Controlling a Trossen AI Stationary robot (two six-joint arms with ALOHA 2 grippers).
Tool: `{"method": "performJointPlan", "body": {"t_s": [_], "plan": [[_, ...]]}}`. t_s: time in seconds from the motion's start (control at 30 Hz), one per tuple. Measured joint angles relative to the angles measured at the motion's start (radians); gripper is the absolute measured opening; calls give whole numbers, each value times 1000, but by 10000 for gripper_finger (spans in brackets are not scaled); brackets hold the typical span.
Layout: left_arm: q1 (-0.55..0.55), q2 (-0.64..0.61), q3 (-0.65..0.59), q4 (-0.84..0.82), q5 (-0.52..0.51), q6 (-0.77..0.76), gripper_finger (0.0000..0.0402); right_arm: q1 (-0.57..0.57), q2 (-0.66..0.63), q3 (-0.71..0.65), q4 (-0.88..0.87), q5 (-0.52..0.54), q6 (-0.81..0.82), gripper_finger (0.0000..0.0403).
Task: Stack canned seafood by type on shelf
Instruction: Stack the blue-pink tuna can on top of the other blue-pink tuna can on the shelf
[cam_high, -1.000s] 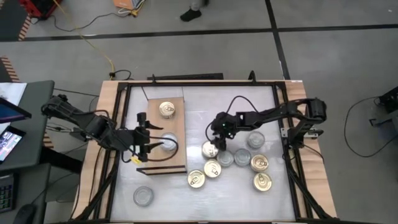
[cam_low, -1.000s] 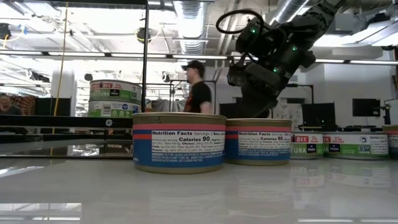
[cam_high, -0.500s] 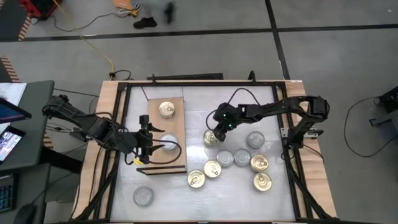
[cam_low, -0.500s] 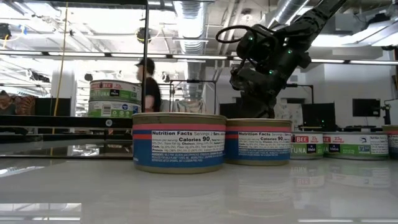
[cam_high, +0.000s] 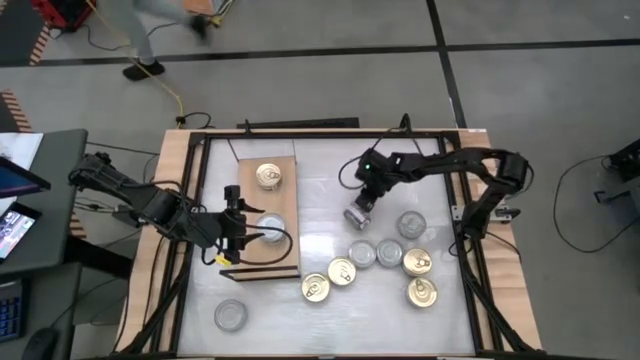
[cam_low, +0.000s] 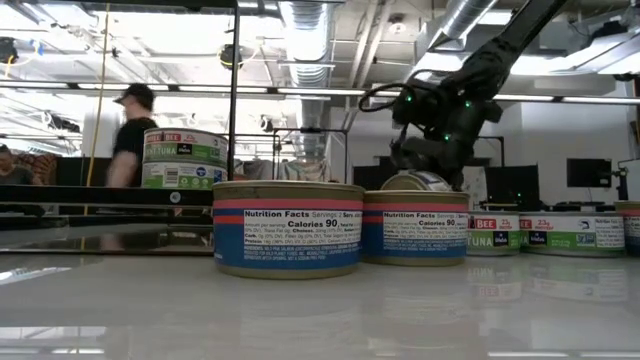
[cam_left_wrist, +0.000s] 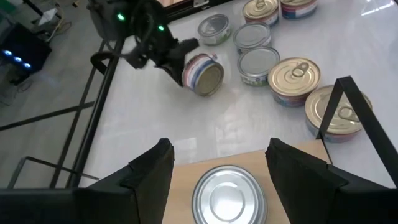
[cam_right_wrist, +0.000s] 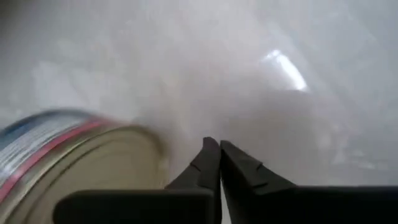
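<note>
Your right end effector (cam_high: 363, 208) has lifted one round gold-topped tin (cam_high: 357, 215), gripped by its rim, tilted; the tan wooden shelf (cam_high: 285, 262) lies leftward.

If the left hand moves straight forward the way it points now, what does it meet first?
Most likely the silver-topped tin on the shelf, lying just ahead between the left hand's open fingers; depth is hard to judge.

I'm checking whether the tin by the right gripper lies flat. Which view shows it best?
Left wrist view: the round metal tin shows whole, tipped up beside the right gripper. High view shows it small; low view, just its top behind another tin; right wrist view, only part.
</note>
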Motion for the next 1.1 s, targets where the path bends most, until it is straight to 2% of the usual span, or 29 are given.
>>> {"method": "performJointPlan", "body": {"t_s": [0.13,0.2,0.3,0.4,0.57,0.73,0.87,1.03,1.1], "plan": [[0,0,0,-4,0,-9,247,-13,-111,0,-74,91,-55,66],[0,0,0,-7,0,-9,247,15,-185,3,-108,149,-81,78],[0,0,0,-5,-3,-9,247,96,-273,3,-154,177,-114,107],[0,0,0,3,-8,-11,247,189,-327,3,-198,201,-111,155],[0,0,0,9,-3,-26,247,324,-355,3,-208,300,8,265],[0,0,0,10,-3,-28,247,431,-317,3,-194,469,154,339],[0,0,0,9,-1,-27,247,517,-294,3,-190,610,232,351],[0,0,0,9,-1,-27,247,636,-295,3,-157,859,277,344],[0,0,0,9,-1,-27,247,665,-287,4,-114,927,296,341]]}}
